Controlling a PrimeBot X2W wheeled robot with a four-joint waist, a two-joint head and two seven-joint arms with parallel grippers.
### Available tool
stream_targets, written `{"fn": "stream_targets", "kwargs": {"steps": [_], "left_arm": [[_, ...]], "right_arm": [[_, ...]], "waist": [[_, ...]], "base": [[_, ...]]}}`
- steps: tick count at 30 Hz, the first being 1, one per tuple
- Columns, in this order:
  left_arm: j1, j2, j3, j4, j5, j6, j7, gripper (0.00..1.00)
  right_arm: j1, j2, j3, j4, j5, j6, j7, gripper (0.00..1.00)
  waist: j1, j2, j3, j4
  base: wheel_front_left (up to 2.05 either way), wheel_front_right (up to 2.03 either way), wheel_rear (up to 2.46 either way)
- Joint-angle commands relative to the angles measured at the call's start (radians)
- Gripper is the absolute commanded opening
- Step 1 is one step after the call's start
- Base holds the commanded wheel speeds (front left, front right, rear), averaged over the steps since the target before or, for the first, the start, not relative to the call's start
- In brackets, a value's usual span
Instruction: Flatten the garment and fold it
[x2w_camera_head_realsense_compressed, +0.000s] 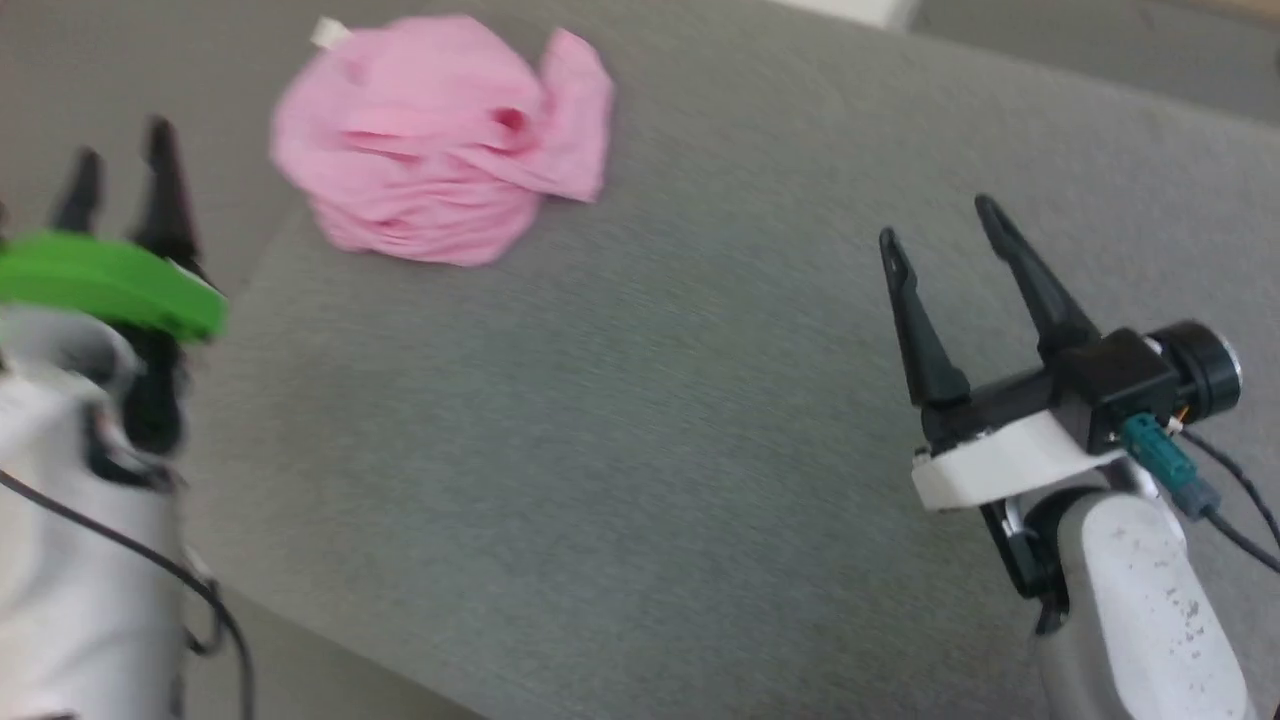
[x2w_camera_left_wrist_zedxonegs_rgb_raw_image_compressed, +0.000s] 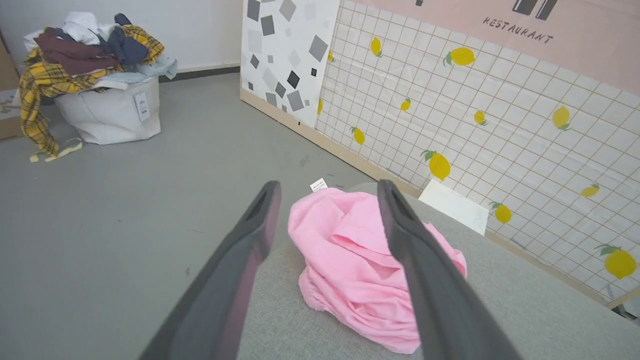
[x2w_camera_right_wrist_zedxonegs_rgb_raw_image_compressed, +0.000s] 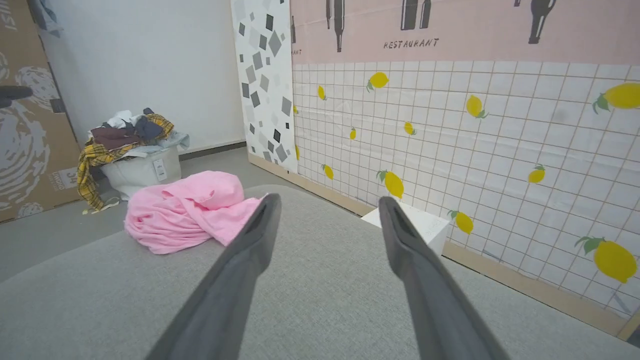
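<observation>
Garment (x2w_camera_head_realsense_compressed: 440, 140) is sitting as a crumpled heap near the far left corner of the grey table (x2w_camera_head_realsense_compressed: 640, 450). It's roughly round with no clear long axis, one flap trailing right. Left claw (x2w_camera_head_realsense_compressed: 124, 140) is hanging nearer, garment dead ahead of its fingers. Right claw (x2w_camera_head_realsense_compressed: 935, 218) is hanging well apart, garment ahead-left. Both are gaping wide, holding nothing.

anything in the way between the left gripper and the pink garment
Nothing visible does. The left gripper is open, apart from the garment, which lies crumpled on the grey cushion. In the left wrist view its fingers frame the garment with bare cushion between.
</observation>
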Motion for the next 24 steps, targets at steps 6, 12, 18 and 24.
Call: {"fn": "stream_targets", "kwargs": {"steps": [6, 12, 18, 24], "left_arm": [[-0.124, 0.128, 0.065, 0.016, -0.087, 0.037, 0.251, 1.00], [-0.110, 0.202, 0.106, 0.045, -0.133, 0.155, 0.506, 1.00], [-0.023, 0.210, 0.130, 0.046, -0.160, 0.256, 0.656, 1.00], [0.059, 0.209, 0.121, -0.003, -0.166, 0.270, 0.711, 0.00]], "right_arm": [[-0.070, -0.002, 0.001, 0.008, -0.001, -0.002, -0.033, 1.00], [-0.097, -0.002, 0.013, 0.031, 0.020, -0.002, -0.061, 1.00], [-0.108, -0.002, 0.017, 0.057, 0.025, -0.002, -0.082, 1.00], [-0.102, -0.002, 0.011, 0.085, 0.024, -0.002, -0.093, 1.00]], "waist": [[-0.0002, 0.0000, 0.362, -0.337], [-0.0002, 0.0000, 0.415, -0.384], [-0.0002, 0.0000, 0.410, -0.393], [-0.0002, 0.0000, 0.341, -0.378]], "base": [[0.00, 0.00, 0.00], [0.00, 0.00, 0.00], [0.00, 0.00, 0.00], [0.00, 0.00, 0.00]]}}
